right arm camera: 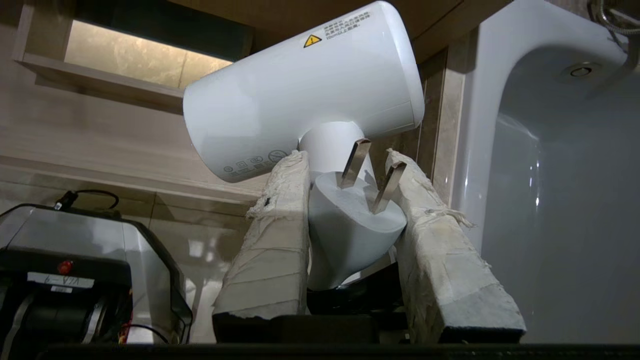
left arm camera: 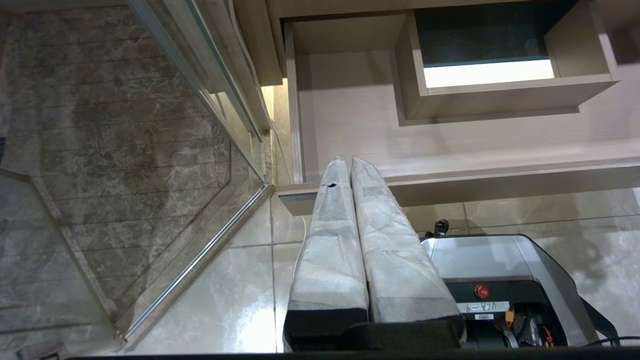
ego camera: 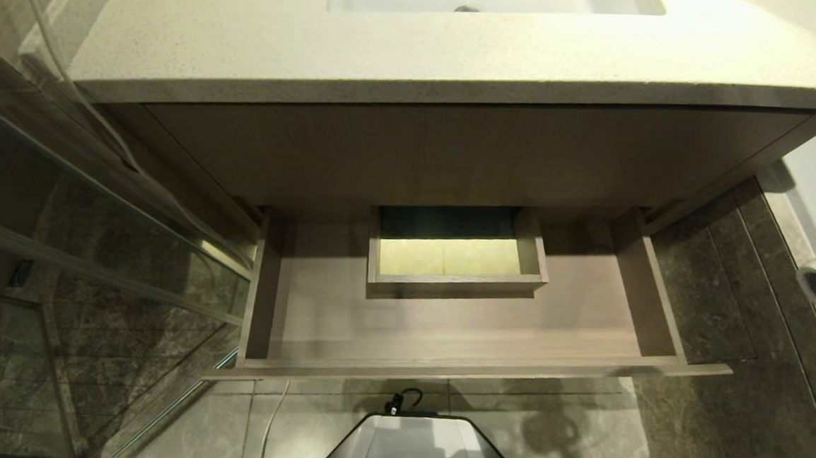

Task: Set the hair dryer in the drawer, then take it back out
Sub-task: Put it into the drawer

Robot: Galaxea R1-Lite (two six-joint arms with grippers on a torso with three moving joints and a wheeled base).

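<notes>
Beside the open drawer (ego camera: pixel 458 331), the right end effector (right arm camera: pixel 345 165) pinches the hair dryer (right arm camera: pixel 300 95), ready for lowering inside; the left end effector (left arm camera: pixel 350 162) rests pressed together.

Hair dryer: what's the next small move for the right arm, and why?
Probably carry it left, over the open drawer. The right claw grips the hair dryer with its plug between the fingers, off the drawer's right side, beside the tub. The drawer's floor looks bare.
</notes>
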